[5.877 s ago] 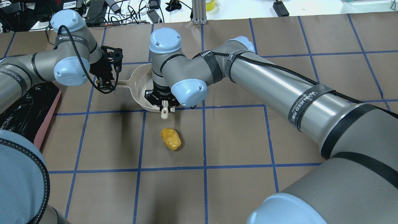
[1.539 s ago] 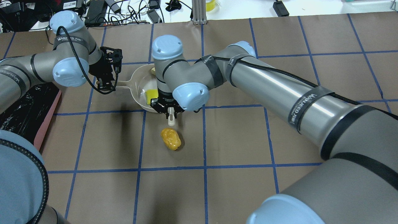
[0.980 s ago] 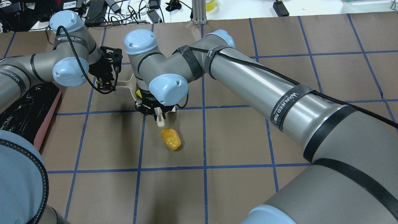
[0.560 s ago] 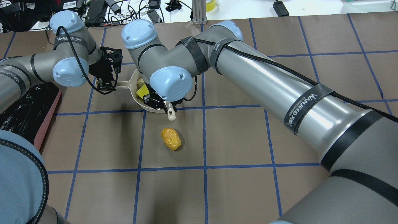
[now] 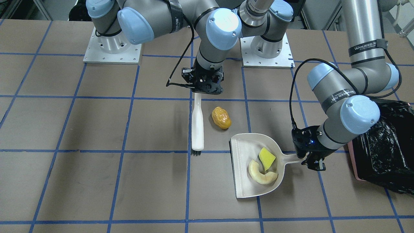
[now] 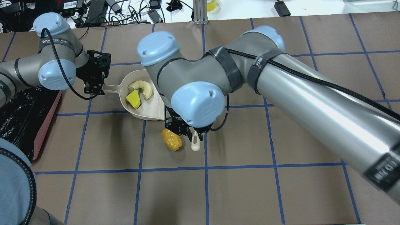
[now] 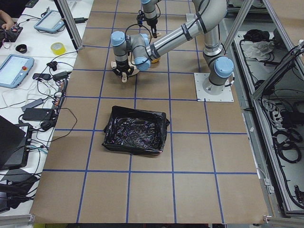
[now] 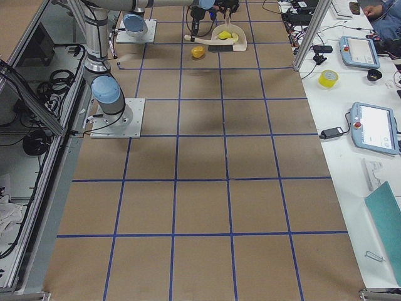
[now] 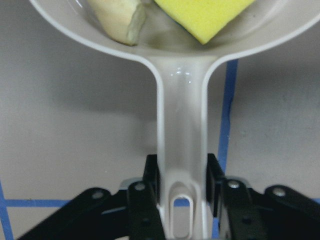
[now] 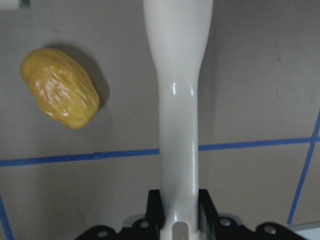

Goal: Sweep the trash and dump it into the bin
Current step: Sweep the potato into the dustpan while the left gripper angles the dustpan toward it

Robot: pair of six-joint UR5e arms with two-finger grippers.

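Left hand grips dustpan handle; right hand clamps brush; brown blue-gridded table; side bench seemingly cluttered.

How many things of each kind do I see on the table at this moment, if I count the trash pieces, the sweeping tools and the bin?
Trash pieces: 3 (orange lump on the table; yellow wedge and cream crescent in the dustpan)
Dustpan: 1
Brush: 1
Bin: 1
Total: 6
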